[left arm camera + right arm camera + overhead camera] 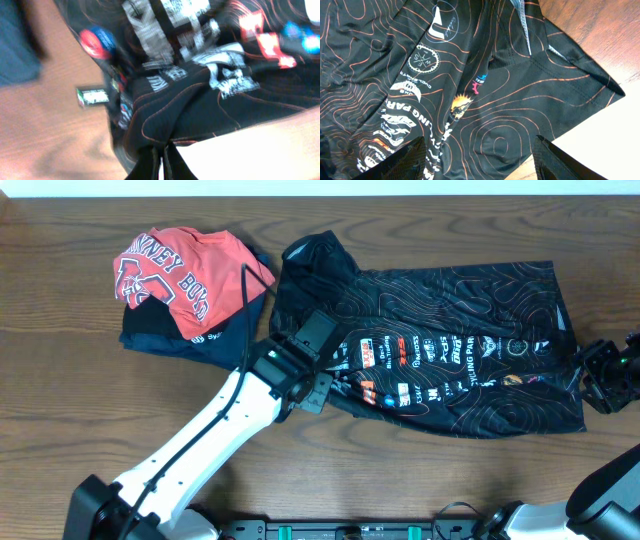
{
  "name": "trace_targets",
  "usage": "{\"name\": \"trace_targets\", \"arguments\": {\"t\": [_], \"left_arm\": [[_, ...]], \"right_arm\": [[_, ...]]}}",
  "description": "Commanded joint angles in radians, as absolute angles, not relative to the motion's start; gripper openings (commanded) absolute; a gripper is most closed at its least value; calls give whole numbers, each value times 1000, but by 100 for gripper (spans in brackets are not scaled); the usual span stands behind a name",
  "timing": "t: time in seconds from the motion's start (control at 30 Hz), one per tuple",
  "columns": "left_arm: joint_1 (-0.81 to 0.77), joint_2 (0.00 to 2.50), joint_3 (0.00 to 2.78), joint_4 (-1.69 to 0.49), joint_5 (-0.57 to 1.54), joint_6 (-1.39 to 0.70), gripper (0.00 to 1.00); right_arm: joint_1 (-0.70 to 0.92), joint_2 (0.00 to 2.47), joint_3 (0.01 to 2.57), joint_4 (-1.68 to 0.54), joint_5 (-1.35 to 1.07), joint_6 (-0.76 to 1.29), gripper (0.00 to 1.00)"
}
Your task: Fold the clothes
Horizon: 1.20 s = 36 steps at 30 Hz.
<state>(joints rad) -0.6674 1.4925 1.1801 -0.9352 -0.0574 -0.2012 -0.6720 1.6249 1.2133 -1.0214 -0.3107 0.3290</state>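
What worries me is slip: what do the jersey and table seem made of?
The jersey: probably thin synthetic knit, smooth, faintly shiny; it drapes in soft folds with printed logos. The table: wood or wood-look laminate, matte brown; grain streaks show, real or printed unclear.

The jersey [470, 310] is black with thin copper-orange wavy contour lines, white lettering and small red, orange and blue logos. Far left, the T-shirt [190, 265] is red with white lettering, the folded garment [150, 335] navy. The table [400, 480] is brown woodgrain.

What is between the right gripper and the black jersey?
Nothing: the right wrist view shows the right gripper with jaws open directly over a corner of the jersey.
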Motion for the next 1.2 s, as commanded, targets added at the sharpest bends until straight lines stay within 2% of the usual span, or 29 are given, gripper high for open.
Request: {"name": "trace_targets", "arguments": {"t": [0.0, 0.33, 0.53, 0.57, 0.6, 0.63, 0.7, 0.77, 0.83, 0.93, 1.1, 1.17], "left_arm": [[-648, 1550, 1181, -880, -223, -152, 6], [-535, 1680, 1181, -569, -279, -105, 6], [-486, 1679, 1210, -503, -274, -105, 7], [-482, 1679, 1214, -503, -273, -105, 15], [-482, 1679, 1219, -507, -271, -105, 32], [-482, 1679, 1221, -517, -270, -106, 53], [-483, 1675, 1224, -566, -237, -109, 75], [-484, 1669, 1224, -632, -138, -109, 81], [-484, 1666, 1224, -695, -20, -109, 80], [-490, 1666, 1206, -738, 119, -109, 72], [-530, 1691, 1127, -651, 120, -105, 57], [-541, 1722, 1105, -602, 119, -105, 57]], "right_arm": [[-673, 1621, 1223, -1022, -319, 317, 67], [-673, 1621, 1223, -1021, -330, 317, 67], [-659, 1621, 1223, -1021, -330, 317, 67], [-656, 1621, 1223, -1021, -329, 317, 67], [-655, 1621, 1223, -1021, -329, 317, 67], [-654, 1621, 1223, -1021, -329, 317, 66], [-654, 1621, 1223, -1021, -329, 316, 67], [-654, 1621, 1223, -1021, -329, 313, 67], [-654, 1621, 1223, -1021, -329, 313, 67], [-654, 1621, 1223, -1016, -329, 313, 66], [-653, 1621, 1223, -1013, -329, 313, 67], [-653, 1621, 1223, -1014, -329, 313, 67]]}}
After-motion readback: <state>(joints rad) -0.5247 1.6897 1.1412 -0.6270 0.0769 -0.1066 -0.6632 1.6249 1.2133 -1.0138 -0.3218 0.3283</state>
